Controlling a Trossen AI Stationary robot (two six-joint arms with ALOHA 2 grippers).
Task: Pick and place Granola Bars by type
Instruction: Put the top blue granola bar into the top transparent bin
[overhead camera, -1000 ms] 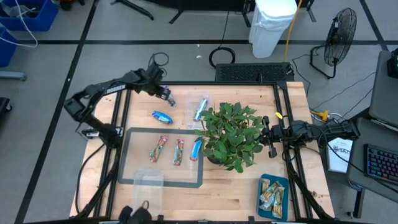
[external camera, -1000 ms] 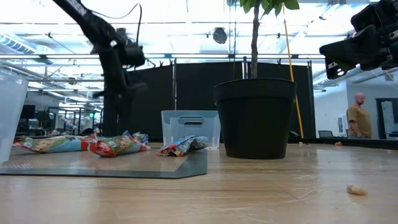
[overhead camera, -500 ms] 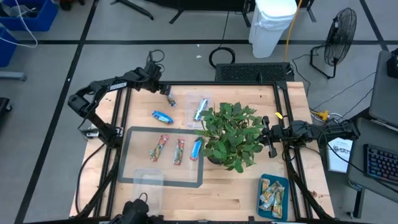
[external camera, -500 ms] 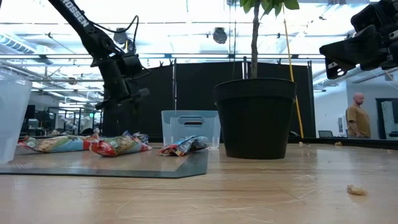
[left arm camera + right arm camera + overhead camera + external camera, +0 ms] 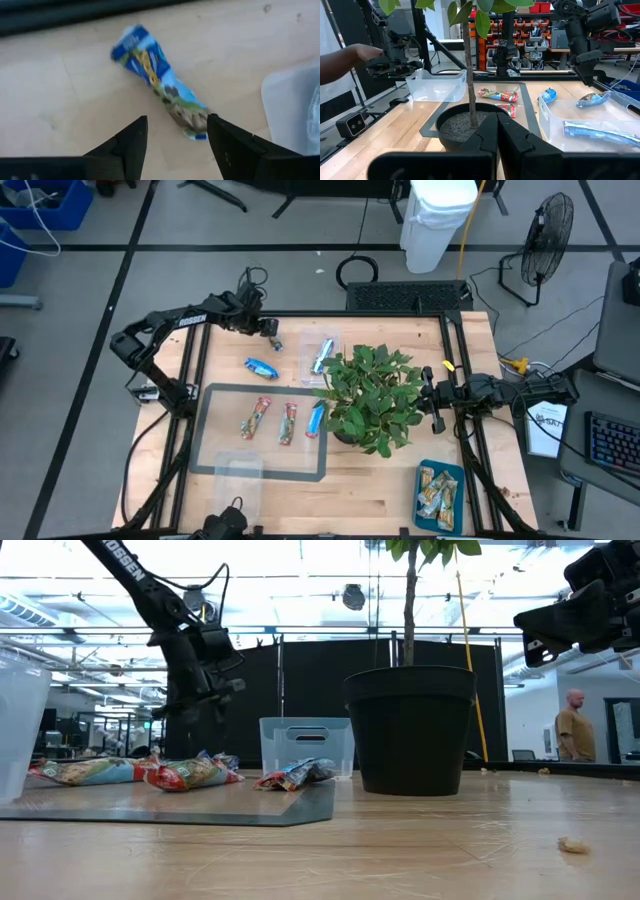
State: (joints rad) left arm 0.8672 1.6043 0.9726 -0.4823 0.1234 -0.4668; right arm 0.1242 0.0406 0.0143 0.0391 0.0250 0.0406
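Wooden boards make up the table top [image 5: 380, 475], and a leafy green plant in a black pot [image 5: 368, 397] stands near its middle. At the far left corner, the left gripper [image 5: 270, 330] hangs over the wood with its fingers [image 5: 131, 142] spread apart, and nothing is between them. Just past those fingers a shiny blue wrapped granola bar [image 5: 159, 81] lies flat on the table. Another blue bar [image 5: 262, 366] lies a little nearer the grey mat [image 5: 208, 425]. A clear plastic tub [image 5: 322, 352] beside the plant holds a blue bar too. On the mat lie two red-and-tan bars [image 5: 256, 419] and one more blue bar [image 5: 316, 420]. A teal tray [image 5: 439, 492] at the near right corner holds green-and-beige bars. The right gripper [image 5: 427, 396] waits up high next to the plant, with its fingers [image 5: 520, 142] pressed together.
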